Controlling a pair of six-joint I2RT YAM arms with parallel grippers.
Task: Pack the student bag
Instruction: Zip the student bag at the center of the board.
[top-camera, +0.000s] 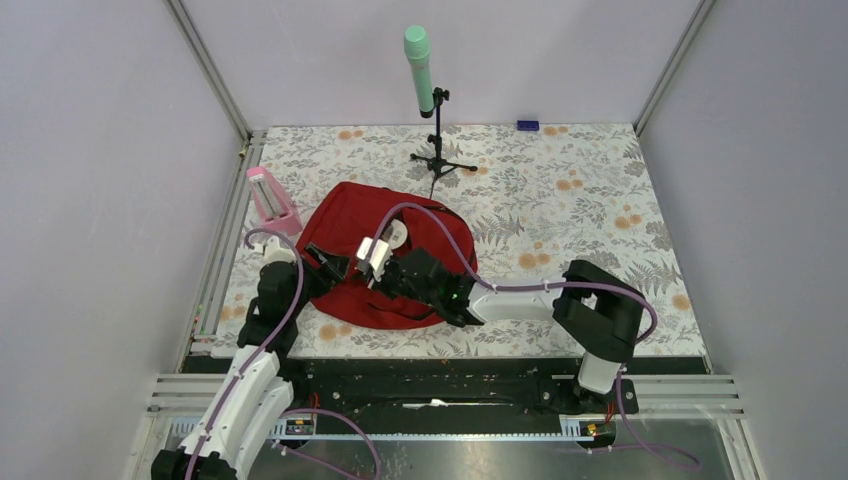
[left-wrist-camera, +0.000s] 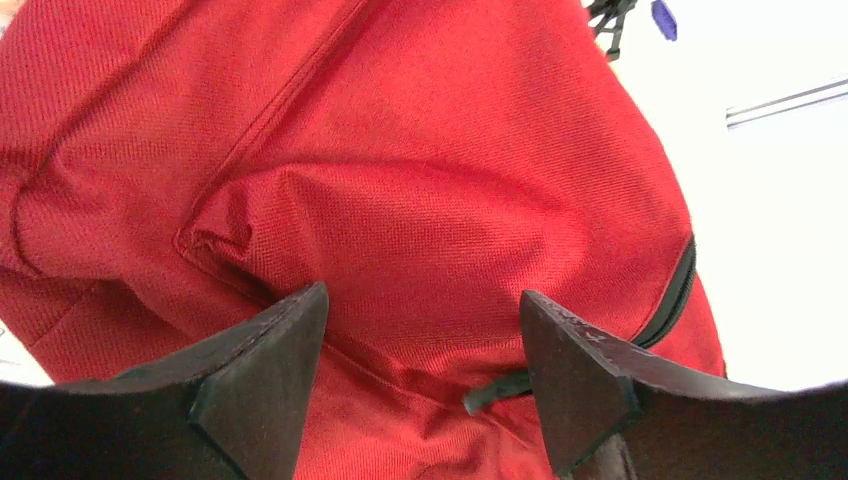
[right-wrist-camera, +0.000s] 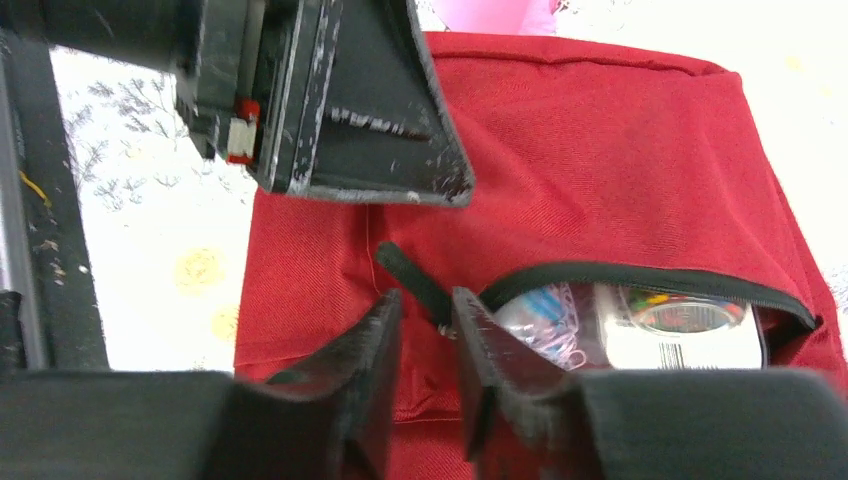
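The red student bag (top-camera: 350, 215) lies flat on the floral mat, left of centre. Both grippers are over its near half. My left gripper (left-wrist-camera: 420, 300) is open, its jaws spread over red fabric (left-wrist-camera: 430, 170), with a black zipper pull (left-wrist-camera: 495, 390) by the right finger. My right gripper (right-wrist-camera: 428, 300) is open only a narrow gap, and the black zipper pull (right-wrist-camera: 405, 275) runs down into that gap beside the right finger. The pocket's black zipper (right-wrist-camera: 650, 275) gapes open. Inside show a clear pouch of paper clips (right-wrist-camera: 545, 315) and a clear box with a barcode (right-wrist-camera: 680, 335).
A pink and white object (top-camera: 270, 200) stands just left of the bag. A green microphone (top-camera: 418, 68) on a black tripod stands at the back centre. A small blue object (top-camera: 527, 125) lies by the back wall. The left gripper's body (right-wrist-camera: 340, 110) hangs close above my right jaws.
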